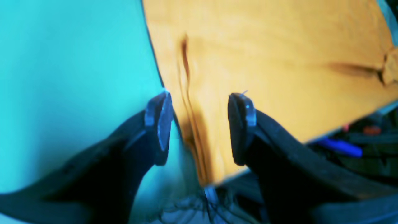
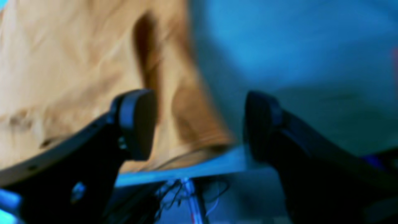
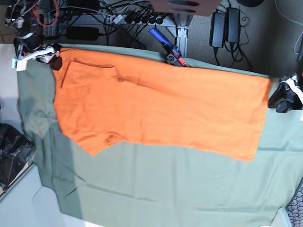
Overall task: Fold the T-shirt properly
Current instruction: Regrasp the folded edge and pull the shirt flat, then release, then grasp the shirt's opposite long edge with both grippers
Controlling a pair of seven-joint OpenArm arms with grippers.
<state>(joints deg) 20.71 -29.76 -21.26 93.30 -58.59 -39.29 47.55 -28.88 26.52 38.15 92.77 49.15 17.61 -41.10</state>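
You have the plain orange short-sleeved cotton T-shirt (image 3: 161, 106) lying flat and spread sideways across the far half of the grey-green cloth table cover (image 3: 156, 189), one sleeve pointing toward the near edge at your base view's left.

Your left gripper (image 1: 199, 127) sits at the shirt's edge on that view's right, its black fingers (image 1: 241, 127) spread apart with nothing pinched; a creased fold of orange cloth lies in the gap between them, touching neither pad.

Your right gripper (image 2: 199, 124) is at the opposite corner, also spread wide and empty, with the shirt's rumpled corner lying below the gap, though that view is blurred.

Beyond the table's far edge you have a clutter of black cables and power bricks (image 3: 222, 26), and a blue-handled tool (image 3: 165, 47) resting just beside the shirt's far edge. A crumpled black bag (image 3: 12, 153) sits off the left side.
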